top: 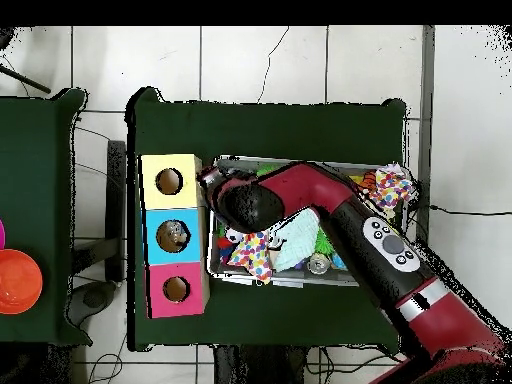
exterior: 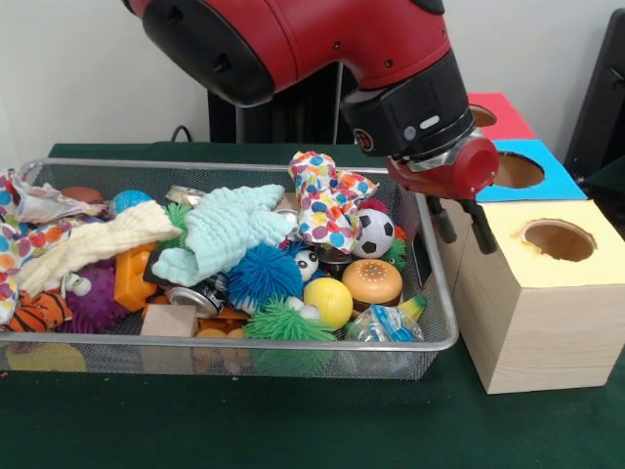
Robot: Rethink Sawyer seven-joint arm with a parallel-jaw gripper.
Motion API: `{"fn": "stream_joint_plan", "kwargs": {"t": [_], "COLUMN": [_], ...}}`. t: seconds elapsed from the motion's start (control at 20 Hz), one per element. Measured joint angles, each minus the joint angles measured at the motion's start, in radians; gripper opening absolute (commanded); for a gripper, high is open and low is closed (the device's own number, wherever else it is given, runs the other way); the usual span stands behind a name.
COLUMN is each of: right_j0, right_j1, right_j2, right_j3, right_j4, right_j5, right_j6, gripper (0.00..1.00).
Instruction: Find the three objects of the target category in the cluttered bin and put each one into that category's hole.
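Black two-finger gripper (exterior: 461, 227) fully open, holds nothing, hangs between wire-mesh bin (exterior: 436, 293) edge and yellow-topped wooden box (exterior: 547, 293). Target category unclear; candidates in bin. Risk: fingers hit box wall.

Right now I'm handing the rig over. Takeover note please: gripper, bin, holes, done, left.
Gripper: jaws open and empty, hanging between the bin and the yellow box.
Bin: full of clutter, including cloths, a soccer ball, a yellow ball and a blue spiky ball.
Holes: the yellow box's looks empty. Overhead, the blue box seems to have something inside, but I can't tell what. The red box hole is dark.
Done: no drop can be confirmed.
Left: probably most of the three picks. The pictures don't show the target category.
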Motion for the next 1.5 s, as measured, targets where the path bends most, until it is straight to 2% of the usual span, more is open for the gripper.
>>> {"fn": "stream_joint_plan", "kwargs": {"t": [0.7,1.5], "right_j0": [-0.048,-0.068], "right_j1": [0.007,0.040], "right_j2": [0.000,0.000], "right_j3": [0.025,0.034], "right_j4": [0.000,0.000], "right_j5": [0.041,0.066], "right_j6": [-0.083,-0.123], "gripper": [1.00,1.00]}}
